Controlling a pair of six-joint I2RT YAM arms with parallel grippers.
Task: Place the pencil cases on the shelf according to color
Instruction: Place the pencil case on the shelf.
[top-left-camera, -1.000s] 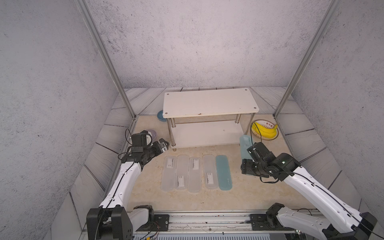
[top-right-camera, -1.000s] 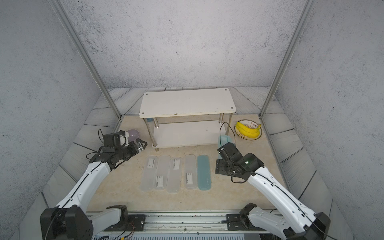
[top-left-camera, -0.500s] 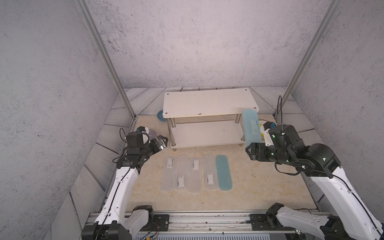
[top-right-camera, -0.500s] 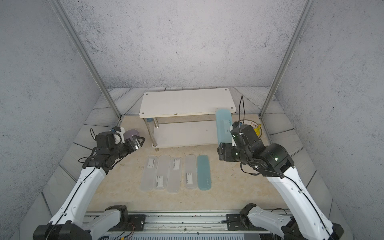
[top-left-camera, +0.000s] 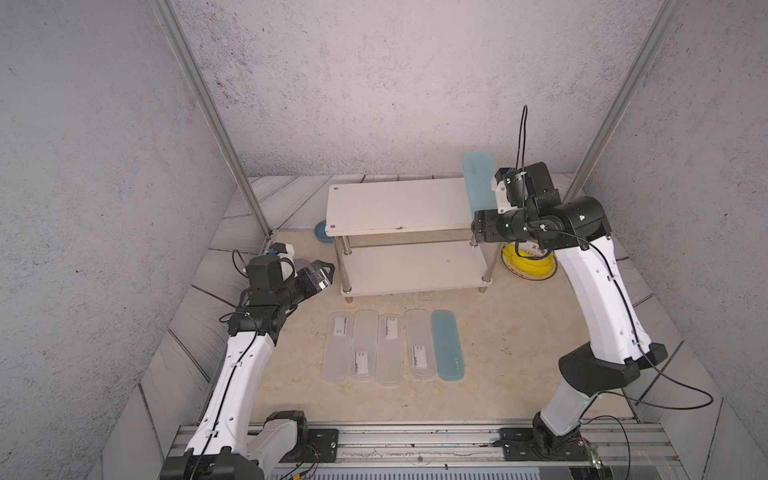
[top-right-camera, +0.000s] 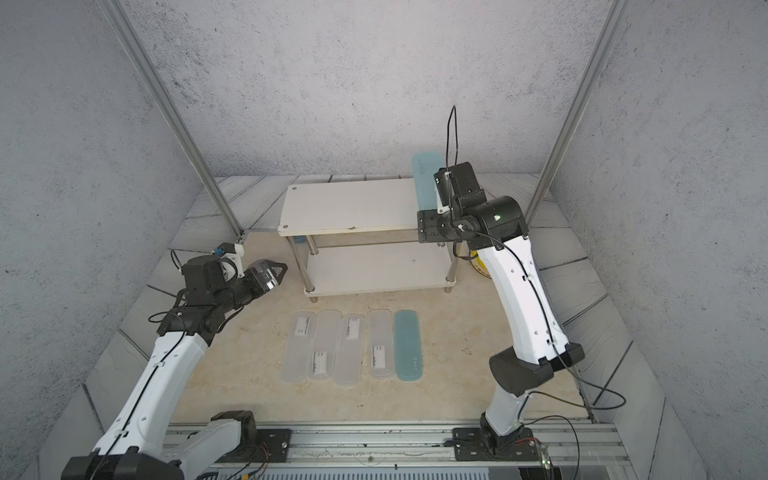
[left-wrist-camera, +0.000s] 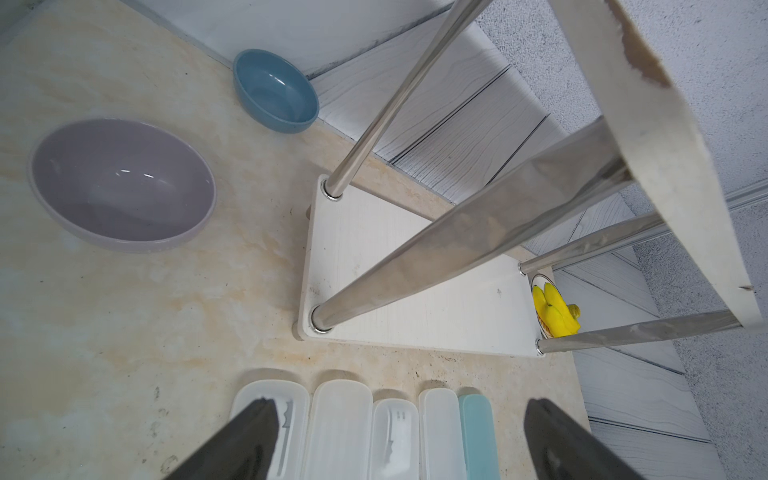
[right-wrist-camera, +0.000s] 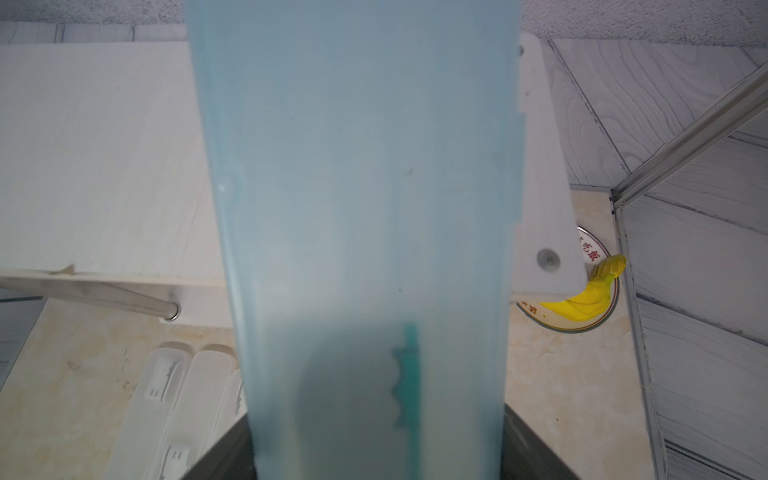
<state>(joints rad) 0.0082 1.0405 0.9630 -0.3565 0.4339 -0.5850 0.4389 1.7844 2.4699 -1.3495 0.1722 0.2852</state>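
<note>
The shelf (top-left-camera: 395, 203) (top-right-camera: 349, 203) stands at the back of the table with both white boards bare. My right gripper (top-left-camera: 485, 210) (top-right-camera: 432, 208) (right-wrist-camera: 374, 444) is shut on one end of a teal pencil case (top-left-camera: 478, 183) (top-right-camera: 426, 178) (right-wrist-camera: 361, 187), held tilted up over the right end of the top board. On the table in front of the shelf lie several frosted white pencil cases (top-left-camera: 376, 347) (top-right-camera: 345, 349) side by side, with a second teal case (top-left-camera: 448, 345) (top-right-camera: 408, 345) (left-wrist-camera: 478, 436) at their right. My left gripper (top-left-camera: 326, 270) (top-right-camera: 278, 270) (left-wrist-camera: 401, 403) hangs open and holds nothing, left of the shelf's front left leg.
A purple bowl (left-wrist-camera: 120, 183) sits under my left gripper and a blue bowl (left-wrist-camera: 274, 95) (top-left-camera: 322, 230) behind the shelf's left end. A plate with bananas (top-left-camera: 528, 262) (right-wrist-camera: 582, 299) lies right of the shelf, below my right arm. Metal frame posts (top-left-camera: 212, 120) stand at the back corners.
My right arm has lifted the teal case from table height beside the shelf up to the right end of the top board. My left gripper has risen a little, nearly straight up.
</note>
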